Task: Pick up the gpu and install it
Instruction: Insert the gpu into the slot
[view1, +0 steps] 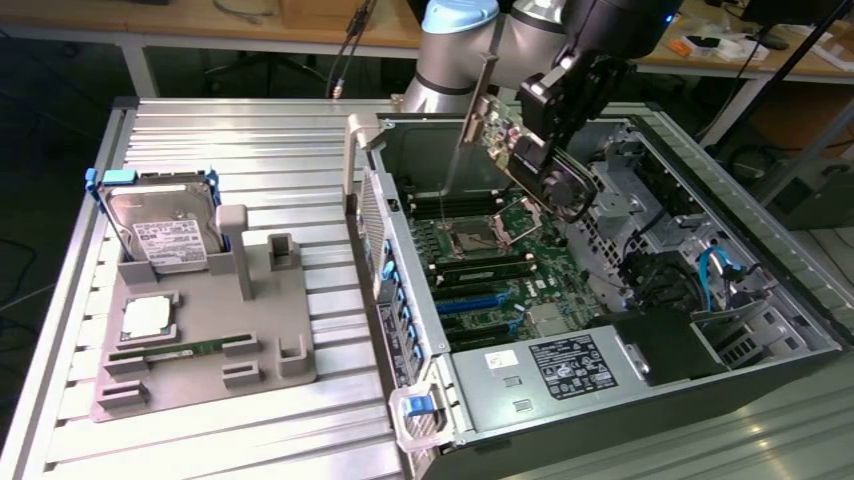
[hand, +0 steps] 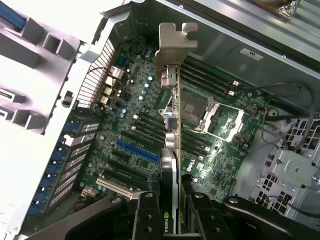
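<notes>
**Ribbed metal table, open case: gpu held over the motherboard**

Ribbed metal table (view1: 227, 130) carried an open computer case (view1: 747, 205) lying on its side, with wooden benches behind it. To the exterior view's left of the case sat a grey fixture tray (view1: 267, 330).

Tray contents noted:
- hard drive in a blue frame (view1: 160, 225), standing tilted at the far end
- square processor chip (view1: 147, 318), lying flat
- narrow green memory stick (view1: 180, 350), lying in its holder at the near end

Arm reached down into the case from the far side. Hand (hand: 171, 200) was closed part-way, one black finger on each face of the gpu (hand: 171, 120), gripping it at the end away from the bracket. Card was held on edge, so the wrist view showed it edge-on, with the silver bracket (hand: 175, 45) at the end far from the hand.

Exterior view showed the card tilted and raised above the motherboard (view1: 467, 255), not seated in any slot. It hung near the far end of the case, over the area of the processor socket (hand: 200, 107). Blue expansion slot (hand: 137, 150) lay to one side of the card, apart from it. Power supply (view1: 561, 365) sat at the near end of the case, well apart from the card.
</notes>
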